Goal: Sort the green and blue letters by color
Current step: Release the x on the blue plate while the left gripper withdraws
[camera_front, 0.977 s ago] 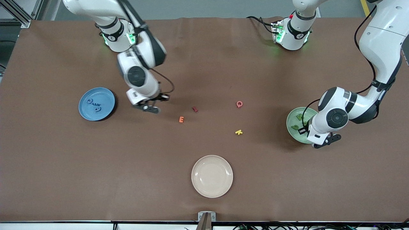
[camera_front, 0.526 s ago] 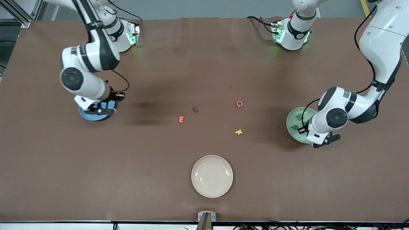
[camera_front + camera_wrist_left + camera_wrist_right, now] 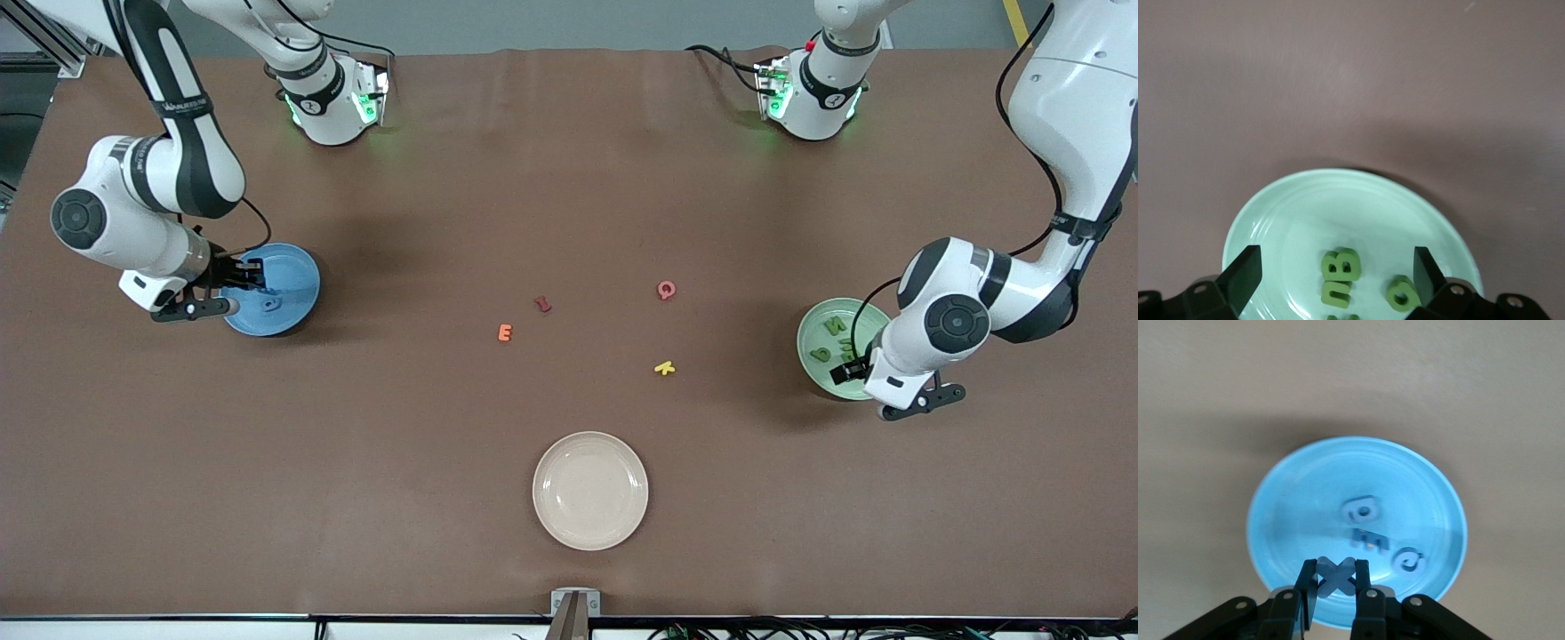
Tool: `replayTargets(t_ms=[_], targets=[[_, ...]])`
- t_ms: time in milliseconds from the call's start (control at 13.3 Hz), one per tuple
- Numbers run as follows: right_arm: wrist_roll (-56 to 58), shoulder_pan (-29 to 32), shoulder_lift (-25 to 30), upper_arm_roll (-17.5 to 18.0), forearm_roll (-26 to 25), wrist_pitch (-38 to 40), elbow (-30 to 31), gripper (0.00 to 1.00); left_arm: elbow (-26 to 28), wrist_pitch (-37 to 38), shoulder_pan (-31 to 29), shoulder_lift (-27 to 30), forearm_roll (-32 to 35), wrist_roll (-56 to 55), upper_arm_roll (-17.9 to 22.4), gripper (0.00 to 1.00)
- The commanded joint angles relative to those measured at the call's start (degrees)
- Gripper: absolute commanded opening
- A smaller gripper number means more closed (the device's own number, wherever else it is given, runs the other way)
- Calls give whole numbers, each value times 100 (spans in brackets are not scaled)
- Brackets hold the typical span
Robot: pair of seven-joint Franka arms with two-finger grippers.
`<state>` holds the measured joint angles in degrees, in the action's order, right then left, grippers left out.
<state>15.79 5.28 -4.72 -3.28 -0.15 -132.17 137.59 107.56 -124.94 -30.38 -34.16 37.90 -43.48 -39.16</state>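
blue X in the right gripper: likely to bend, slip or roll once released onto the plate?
The blue X is pinched flat between the right gripper fingers without visible bending, so probably stiff. It looks small and thin, likely very light. Being flat, it should land and lie still on the blue plate like the three letters already there, not roll.

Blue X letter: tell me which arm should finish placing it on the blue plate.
The right arm. Its gripper is shut on the blue X over the edge of the blue plate, where three blue letters already lie. The left gripper hangs open over the green plate.
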Motion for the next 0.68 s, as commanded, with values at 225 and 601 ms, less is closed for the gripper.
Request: replayTargets(t_ms=[225,601], targets=[[117,201,-3,134,-38,-151,119,100,-269,329,-73,928,-46,278,-495,100],[100,131,41,160,-29,-107,57,100,-1392,1838,-47,1395,-457,963,-908,100]])
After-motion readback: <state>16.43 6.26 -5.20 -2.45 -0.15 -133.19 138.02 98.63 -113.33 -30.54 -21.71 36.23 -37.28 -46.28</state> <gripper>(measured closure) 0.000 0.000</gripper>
